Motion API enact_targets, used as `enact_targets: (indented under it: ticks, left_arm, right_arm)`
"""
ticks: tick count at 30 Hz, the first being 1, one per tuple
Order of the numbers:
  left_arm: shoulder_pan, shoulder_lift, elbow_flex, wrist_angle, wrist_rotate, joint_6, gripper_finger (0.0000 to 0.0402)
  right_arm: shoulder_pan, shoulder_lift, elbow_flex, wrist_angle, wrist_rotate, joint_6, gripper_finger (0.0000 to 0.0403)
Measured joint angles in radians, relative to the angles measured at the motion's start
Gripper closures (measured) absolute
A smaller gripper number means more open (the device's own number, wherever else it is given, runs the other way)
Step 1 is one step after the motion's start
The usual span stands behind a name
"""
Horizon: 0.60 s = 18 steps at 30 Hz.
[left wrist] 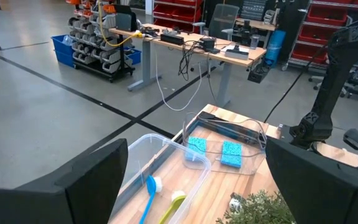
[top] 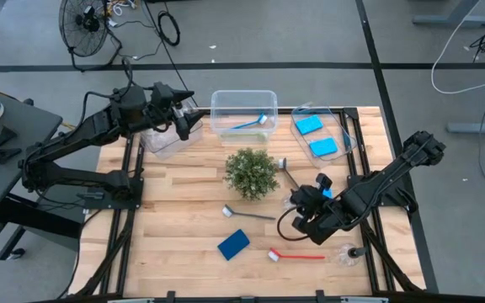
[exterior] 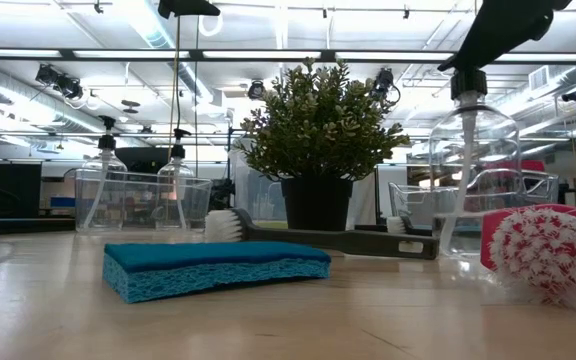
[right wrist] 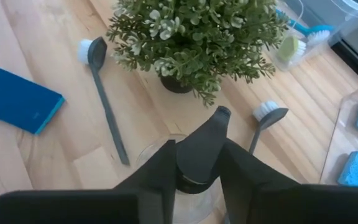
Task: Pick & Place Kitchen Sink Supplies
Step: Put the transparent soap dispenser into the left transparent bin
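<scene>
The right gripper (right wrist: pixel 194 163) is clenched round the black cap of a clear bottle (top: pixel 344 252) at the table's three o'clock, while the left gripper (top: pixel 185 124) hangs released at eleven; two sponges (top: pixel 316 136) and brushes (top: pixel 254 122) are binned, one blue sponge (top: pixel 233 244) and three brushes remain.

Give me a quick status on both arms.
Right end effector closed on clear bottle's black cap. Left end effector open, over back-left bin. Plant close ahead of the bottle.

Pale matt wood table (top: pixel 183 219), glossy clear plastic bins (top: pixel 242 105), rough porous blue sponge (exterior: pixel 213 266).
</scene>
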Motion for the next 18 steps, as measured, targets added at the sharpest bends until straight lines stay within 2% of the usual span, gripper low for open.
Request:
enact_targets:
  ticks: [2, 10, 18]
  left_arm:
    - [0.000, 0.000, 0.000, 0.000, 0.000, 0.000, 0.0016]
    - [0.000, 0.000, 0.000, 0.002, 0.000, 0.000, 0.0016]
    - [0.000, 0.000, 0.000, 0.024, 0.000, 0.000, 0.0016]
  right_arm:
    - [0.000, 0.000, 0.000, 0.008, 0.000, -0.021, 0.0320]
    - [-0.011, -0.012, 0.011, 0.019, -0.020, -0.057, 0.0320]
    - [-0.038, -0.059, 0.149, -0.085, -0.052, -0.144, 0.0320]
